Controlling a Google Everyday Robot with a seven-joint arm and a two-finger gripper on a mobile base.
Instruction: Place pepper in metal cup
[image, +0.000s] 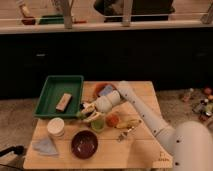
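Pincer: low over the bench, off the tray's near right corner; grip cannot be told.
Pepper: green bit at the pincer's tip.
Green cup: just below the pincer, tomato beside it.

Pepper at the gripper, metal cup toward the back of the tabletop

The pepper shows only as a small green sliver at the tip of the gripper, which hangs low over the left middle of the tabletop; whether it is gripped or only lies beside the tip cannot be told. The metal cup appears as a small grey, faintly shiny shape near the far edge of the tabletop. It is partly hidden by the arm, well apart from the pepper, and its opening cannot be made out.
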